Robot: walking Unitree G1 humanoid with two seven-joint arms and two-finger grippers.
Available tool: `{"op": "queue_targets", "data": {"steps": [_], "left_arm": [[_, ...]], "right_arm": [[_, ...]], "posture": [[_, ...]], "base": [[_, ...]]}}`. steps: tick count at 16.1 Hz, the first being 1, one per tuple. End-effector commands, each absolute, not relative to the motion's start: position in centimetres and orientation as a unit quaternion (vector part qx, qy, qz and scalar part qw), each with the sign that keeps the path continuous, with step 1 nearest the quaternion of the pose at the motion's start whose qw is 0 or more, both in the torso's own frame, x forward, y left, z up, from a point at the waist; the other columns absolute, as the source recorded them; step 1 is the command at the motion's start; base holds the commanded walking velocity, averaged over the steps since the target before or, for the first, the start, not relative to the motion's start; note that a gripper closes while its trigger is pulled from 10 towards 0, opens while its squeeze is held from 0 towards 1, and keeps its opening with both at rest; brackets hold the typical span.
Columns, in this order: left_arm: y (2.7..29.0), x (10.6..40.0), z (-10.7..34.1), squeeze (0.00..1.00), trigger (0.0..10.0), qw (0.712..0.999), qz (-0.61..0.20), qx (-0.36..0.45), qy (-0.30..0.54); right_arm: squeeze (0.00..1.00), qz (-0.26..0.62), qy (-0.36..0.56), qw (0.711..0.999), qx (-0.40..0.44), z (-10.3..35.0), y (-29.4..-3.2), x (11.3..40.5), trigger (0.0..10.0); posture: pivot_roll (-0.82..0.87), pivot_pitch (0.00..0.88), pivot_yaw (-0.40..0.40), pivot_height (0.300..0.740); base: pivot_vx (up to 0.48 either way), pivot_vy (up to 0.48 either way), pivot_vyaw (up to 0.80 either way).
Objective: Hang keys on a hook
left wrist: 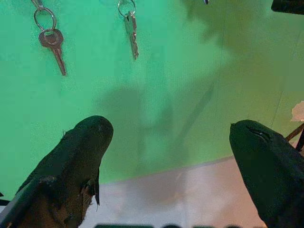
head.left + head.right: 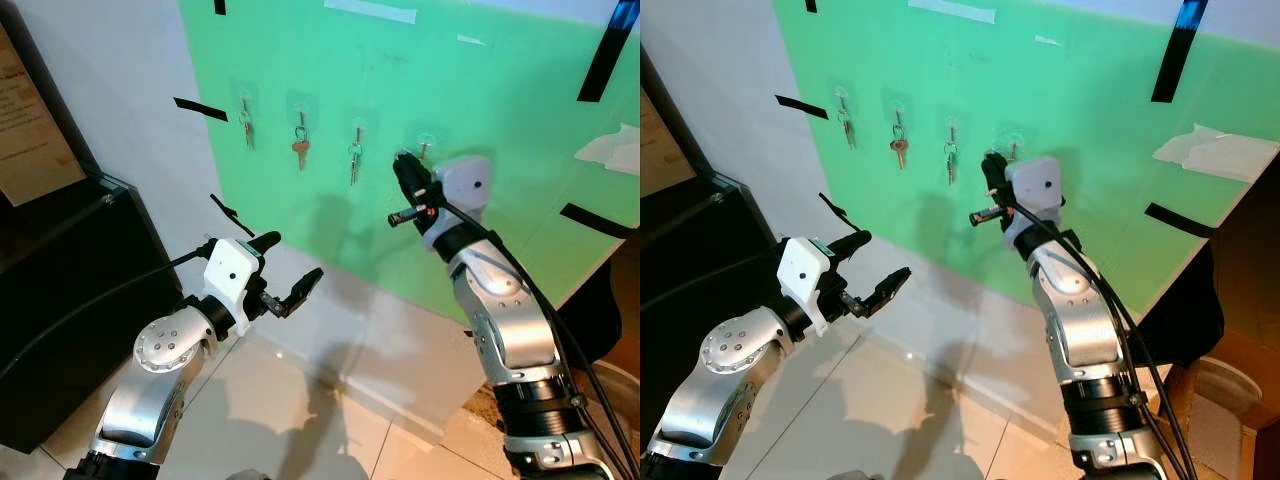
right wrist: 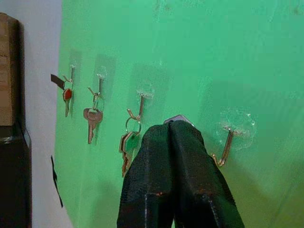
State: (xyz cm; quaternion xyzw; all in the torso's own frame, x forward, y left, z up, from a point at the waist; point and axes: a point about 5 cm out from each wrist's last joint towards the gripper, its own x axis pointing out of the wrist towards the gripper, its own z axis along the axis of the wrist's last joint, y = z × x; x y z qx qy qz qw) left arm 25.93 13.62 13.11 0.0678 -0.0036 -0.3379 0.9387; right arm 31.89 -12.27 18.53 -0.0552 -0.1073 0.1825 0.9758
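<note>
A green board (image 2: 470, 90) on the wall carries a row of clear hooks. Keys hang on three of them: (image 2: 246, 125), (image 2: 300, 148), (image 2: 355, 160). The rightmost hook (image 3: 225, 147) is bare. My right gripper (image 2: 403, 165) is raised against the board just left of that bare hook. Its fingers (image 3: 190, 171) are pressed shut, with a small silver bit of a key (image 3: 178, 118) poking out at their tips. The rest of that key is hidden. My left gripper (image 2: 299, 255) hovers lower down, before the white wall under the board, open with nothing between its fingers (image 1: 80, 156).
A black cabinet (image 2: 60, 300) stands at the left against the wall. Black tape strips (image 2: 200, 109) and a white paper scrap (image 2: 612, 150) are stuck on the board. Pale floor tiles (image 2: 300, 420) lie below, and a cardboard box (image 2: 1230, 400) is at the right.
</note>
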Motion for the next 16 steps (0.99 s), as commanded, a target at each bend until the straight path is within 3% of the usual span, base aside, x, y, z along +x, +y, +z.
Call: {"op": "queue_targets", "data": {"steps": [1, 9, 16], "left_arm": [[13.5, 25.8, 13.7, 0.13, 10.0, 0.936, -0.343, 0.074, -0.012], [13.3, 25.7, 13.6, 0.13, 10.0, 0.934, -0.349, 0.072, -0.008], [13.2, 25.6, 13.5, 0.13, 10.0, 0.934, -0.35, 0.072, -0.007]], "right_arm": [[0.0, 0.18, -0.096, 0.977, -0.063, 18.5, -12.4, 32.1, 10.0], [0.0, 0.156, -0.016, 0.986, -0.047, 16.5, -13.4, 32.3, 10.0], [0.0, 0.169, -0.083, 0.981, -0.034, 17.9, -13.1, 30.9, 10.0]], "posture": [[-0.02, 0.0, 0.019, 0.74], [-0.03, 0.0, 0.024, 0.74], [-0.03, 0.0, 0.023, 0.74]], "base": [[0.0, 0.0, 0.0], [0.0, 0.0, 0.0], [0.0, 0.0, 0.0]]}}
